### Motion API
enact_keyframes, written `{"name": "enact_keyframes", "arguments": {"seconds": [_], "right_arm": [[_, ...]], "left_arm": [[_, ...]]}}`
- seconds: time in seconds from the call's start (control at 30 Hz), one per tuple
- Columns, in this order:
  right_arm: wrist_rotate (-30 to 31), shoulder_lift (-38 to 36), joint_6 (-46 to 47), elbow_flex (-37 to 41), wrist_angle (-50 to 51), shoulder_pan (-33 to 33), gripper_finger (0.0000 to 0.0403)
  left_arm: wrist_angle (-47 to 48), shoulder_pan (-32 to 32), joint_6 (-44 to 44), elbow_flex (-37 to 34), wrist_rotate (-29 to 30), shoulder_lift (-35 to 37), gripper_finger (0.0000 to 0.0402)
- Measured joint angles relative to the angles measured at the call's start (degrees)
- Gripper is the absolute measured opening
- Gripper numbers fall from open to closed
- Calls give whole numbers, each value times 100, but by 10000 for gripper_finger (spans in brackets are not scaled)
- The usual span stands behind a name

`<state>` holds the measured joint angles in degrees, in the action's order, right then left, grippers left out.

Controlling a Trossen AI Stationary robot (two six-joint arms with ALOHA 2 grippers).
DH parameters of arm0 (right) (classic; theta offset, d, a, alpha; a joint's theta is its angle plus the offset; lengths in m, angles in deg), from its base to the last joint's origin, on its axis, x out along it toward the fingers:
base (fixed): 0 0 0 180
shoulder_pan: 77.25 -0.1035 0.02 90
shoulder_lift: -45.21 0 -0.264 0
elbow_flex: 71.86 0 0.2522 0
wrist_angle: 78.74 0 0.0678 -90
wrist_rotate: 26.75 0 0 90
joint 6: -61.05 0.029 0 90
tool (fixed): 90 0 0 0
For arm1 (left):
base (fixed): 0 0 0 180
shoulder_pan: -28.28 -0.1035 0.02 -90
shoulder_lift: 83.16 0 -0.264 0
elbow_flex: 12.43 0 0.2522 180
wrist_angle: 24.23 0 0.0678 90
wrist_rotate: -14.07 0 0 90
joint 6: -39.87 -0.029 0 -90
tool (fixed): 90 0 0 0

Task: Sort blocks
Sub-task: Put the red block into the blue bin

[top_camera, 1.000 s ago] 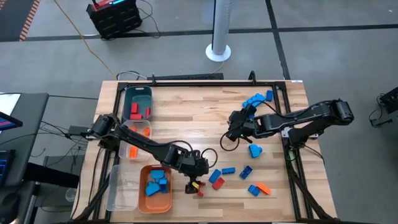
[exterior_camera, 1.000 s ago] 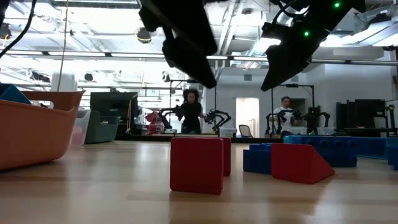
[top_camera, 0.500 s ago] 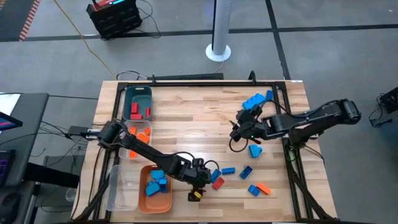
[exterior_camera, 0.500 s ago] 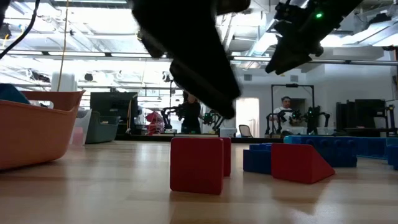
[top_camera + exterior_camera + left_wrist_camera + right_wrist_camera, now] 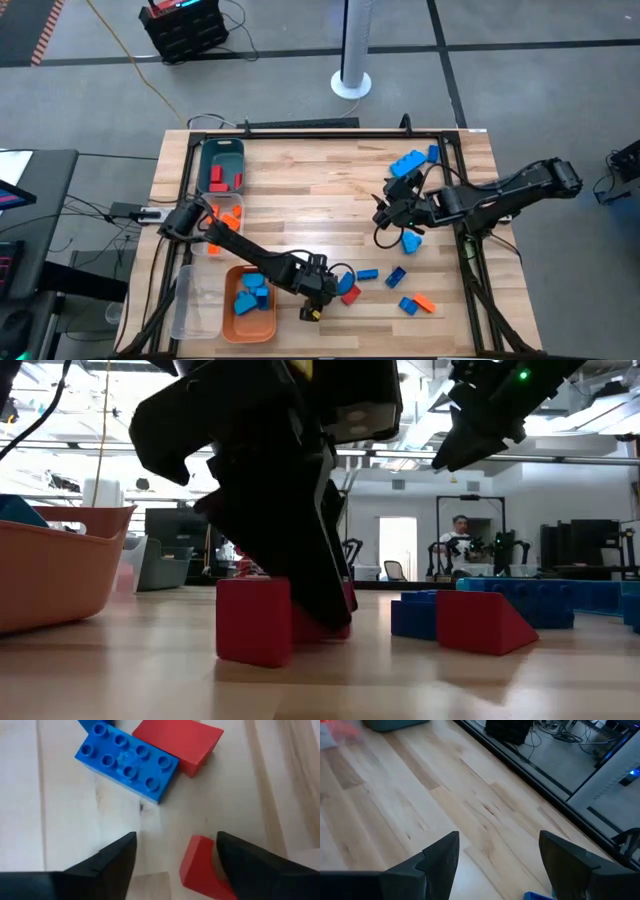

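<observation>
red is the brick in hand: the left gripper is down at the table with its fingers spread, and a small red block sits between them against one finger, not yet clamped. it lies just beside the orange tray holding blue blocks. the next move, i judge, calls for squeezing, then lifting. the left arm stretches low across the table. the right gripper, fingers apart and empty, hovers well away beside a light blue block.
</observation>
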<state>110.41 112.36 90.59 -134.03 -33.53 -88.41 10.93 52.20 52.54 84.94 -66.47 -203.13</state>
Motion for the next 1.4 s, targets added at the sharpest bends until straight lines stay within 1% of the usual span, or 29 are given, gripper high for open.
{"name": "enact_keyframes", "arguments": {"seconds": [0.13,0.3,0.4,0.5,0.57,0.8,0.97,1.07,1.23,1.4], "right_arm": [[32,0,-2,0,-5,0,280],[79,0,-4,-2,-20,0,280],[79,0,-7,-2,-21,-2,280],[79,0,-7,-2,-21,-2,280],[79,0,-7,-2,-21,-2,280],[79,0,-17,-2,-20,-2,280],[79,0,-17,-4,-18,-2,280],[79,0,-17,-7,-18,-2,280],[79,0,-17,-7,-16,-2,280],[79,0,-17,-7,-19,-3,280]], "left_arm": [[385,0,-186,0,7,-11,198],[628,-13,-507,4,-2,-7,117],[750,-33,-720,9,-24,-5,74],[864,-117,-753,13,-43,1,33],[964,-179,-751,15,-45,5,13],[1105,-312,-1015,7,44,54,11],[1212,-444,-1205,-15,406,297,8],[1387,-545,-1184,-15,505,577,8],[1817,-608,-830,-15,642,1221,8],[2574,-418,-77,-9,677,1943,7]]}}
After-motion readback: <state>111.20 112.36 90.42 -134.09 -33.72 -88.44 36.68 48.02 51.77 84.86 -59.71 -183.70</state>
